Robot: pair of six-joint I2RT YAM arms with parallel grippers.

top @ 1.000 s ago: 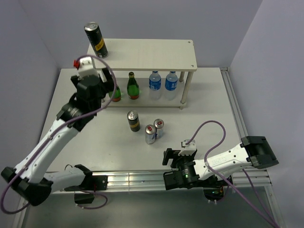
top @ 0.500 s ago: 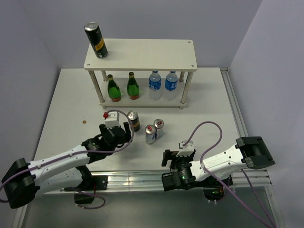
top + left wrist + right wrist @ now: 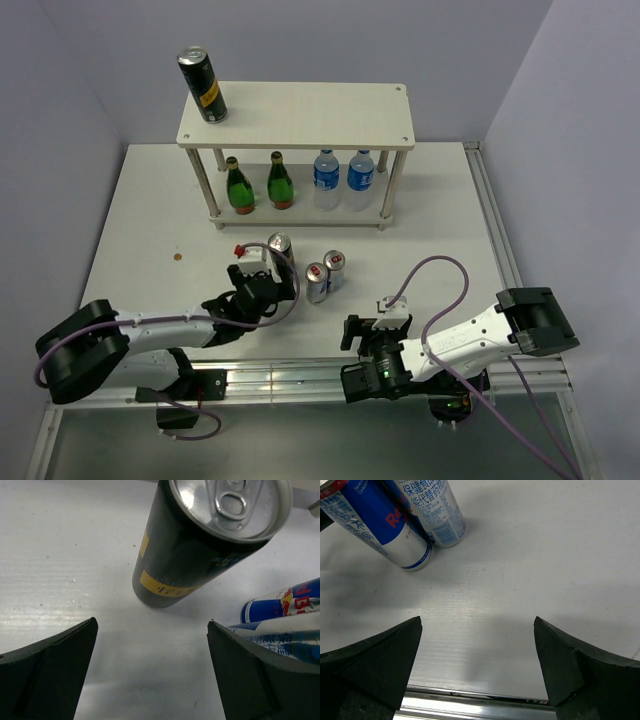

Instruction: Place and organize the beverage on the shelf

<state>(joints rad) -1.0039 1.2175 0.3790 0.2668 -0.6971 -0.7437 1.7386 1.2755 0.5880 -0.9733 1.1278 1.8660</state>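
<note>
The pale wood shelf (image 3: 300, 115) stands at the back. One black can (image 3: 203, 85) is on its top board at the left end, and two green bottles (image 3: 238, 188) (image 3: 280, 183) are on the lower tier. A second black can (image 3: 281, 250) (image 3: 200, 545) stands upright on the table. My left gripper (image 3: 270, 287) (image 3: 152, 630) is open just in front of it, nothing between the fingers. Two blue-silver cans (image 3: 317, 283) (image 3: 334, 270) (image 3: 385, 525) (image 3: 432, 510) stand side by side to its right. My right gripper (image 3: 362, 335) (image 3: 477, 625) is open and low near the front edge, apart from them.
Two water bottles (image 3: 326, 180) (image 3: 360, 178) with blue labels fill the right half of the lower tier. A metal rail (image 3: 300, 378) runs along the table's near edge, just under the right gripper. A small brown spot (image 3: 177, 257) marks the table at the left.
My left arm has swung down from the shelf's left end to the table, and now sits low just in front of the standing black can. The right arm has barely moved.
</note>
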